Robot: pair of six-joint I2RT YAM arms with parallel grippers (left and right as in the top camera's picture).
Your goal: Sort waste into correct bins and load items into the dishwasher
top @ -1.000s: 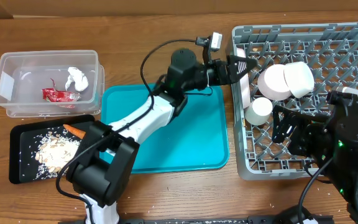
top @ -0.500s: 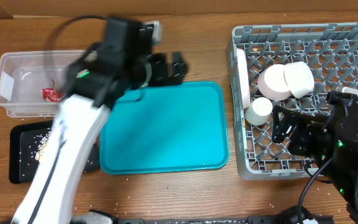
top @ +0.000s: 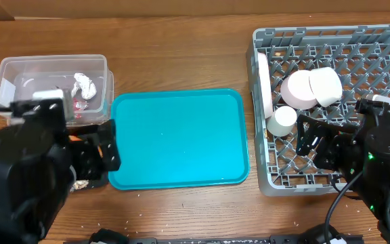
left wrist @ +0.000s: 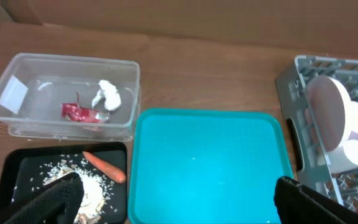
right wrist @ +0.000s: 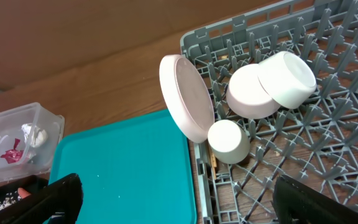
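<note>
plate (right wrist: 185, 99) stands on edge in the dish rack (right wrist: 328, 155) beside 2 bowls (right wrist: 250, 93) and the cup (right wrist: 229, 142). left end effector (top: 108, 144) has swung back over the black tray (left wrist: 17, 174), fingers apart, empty. right end effector (right wrist: 174, 190) still over the dish rack, also open and empty. waste (left wrist: 79, 113) is binned, looks done.

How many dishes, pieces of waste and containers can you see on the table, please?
Dishes: 4 (plate, bowls x2, cup)
Waste: 4 (wrapper, tissue, carrot stick, scraps)
Containers: 4 (tub, black tray, teal tray, rack)
Total: 12
</note>
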